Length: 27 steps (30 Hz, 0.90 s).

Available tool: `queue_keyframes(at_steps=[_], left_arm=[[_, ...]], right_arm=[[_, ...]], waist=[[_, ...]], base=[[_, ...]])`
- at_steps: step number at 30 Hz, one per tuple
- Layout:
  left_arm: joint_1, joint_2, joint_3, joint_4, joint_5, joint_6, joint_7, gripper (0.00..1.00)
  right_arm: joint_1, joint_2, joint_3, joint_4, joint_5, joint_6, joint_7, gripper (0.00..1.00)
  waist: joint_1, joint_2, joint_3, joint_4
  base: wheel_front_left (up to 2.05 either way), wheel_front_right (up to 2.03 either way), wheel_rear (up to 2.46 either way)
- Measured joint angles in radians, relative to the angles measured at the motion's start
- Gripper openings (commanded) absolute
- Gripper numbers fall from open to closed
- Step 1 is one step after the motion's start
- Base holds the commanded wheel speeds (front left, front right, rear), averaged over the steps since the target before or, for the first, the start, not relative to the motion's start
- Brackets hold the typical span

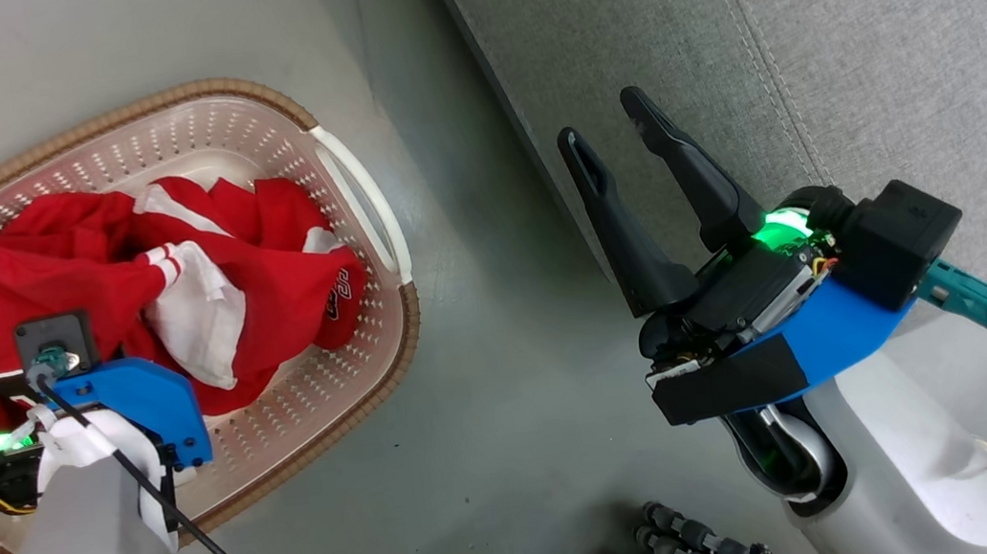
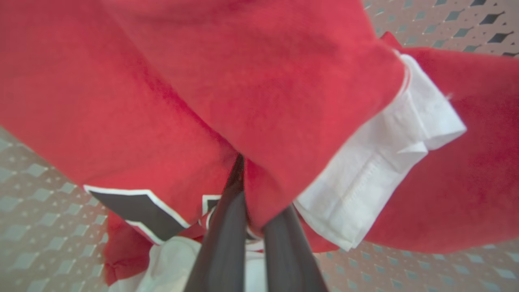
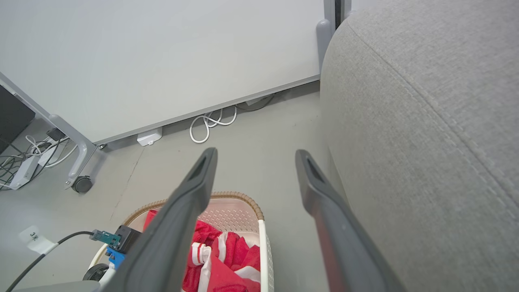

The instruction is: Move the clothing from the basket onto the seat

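Clothes (image 1: 262, 280) lie in a soft red and white heap inside the basket (image 1: 363, 208), right under the left gripper (image 2: 255, 194). That gripper points down into the heap. Its two dark fingers (image 2: 227, 243) are pressed together, with a fold of red cloth pinched between them. I think it grabs a fold because the cloth is floppy, and a bunched bit is the easiest part to hold for lifting. A black patch (image 2: 134, 211) with a white edge sits just left of the fingers.

The heap is longer than it is wide. Its long way runs side to side across the gripper, along the long way of the basket. One red sleeve (image 2: 284, 81) with a white cuff (image 2: 389, 162) slants off to the right of the fingers, with the cuff end pointing away from them.

The right gripper (image 1: 601, 117) is well apart from the basket, up over the floor (image 1: 487, 365). The grey seat (image 1: 807, 30) is just on its right side. Its fingers stand wide apart with nothing in them. It looks like it waits near where the clothes must go.
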Motion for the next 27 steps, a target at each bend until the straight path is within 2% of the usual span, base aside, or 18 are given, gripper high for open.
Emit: queue_keyframes(at_steps=[12, 19, 27], left_arm=[[0.015, -0.066, -0.024, 0.057, -0.026, -0.030, -0.035, 0.00], [0.055, -0.130, -0.062, 0.093, -0.026, -0.067, -0.060, 0.00], [0.058, -0.164, -0.124, 0.093, -0.029, -0.115, -0.088, 0.00]], right_arm=[[0.004, 0.000, -0.004, 0.043, -0.017, 0.000, 0.000, 1.00], [0.044, 0.001, -0.028, 0.109, -0.049, 0.000, 0.000, 1.00], [0.096, 0.001, -0.058, 0.194, -0.092, 0.000, 0.000, 1.00]], waist=[[0.0000, 0.0000, -0.101, 0.033], [-0.0001, 0.0000, -0.235, 0.070], [-0.0002, 0.0000, -0.412, 0.140]], base=[[0.00, 0.00, 0.00], [0.00, 0.00, 0.00], [0.00, 0.00, 0.00]])
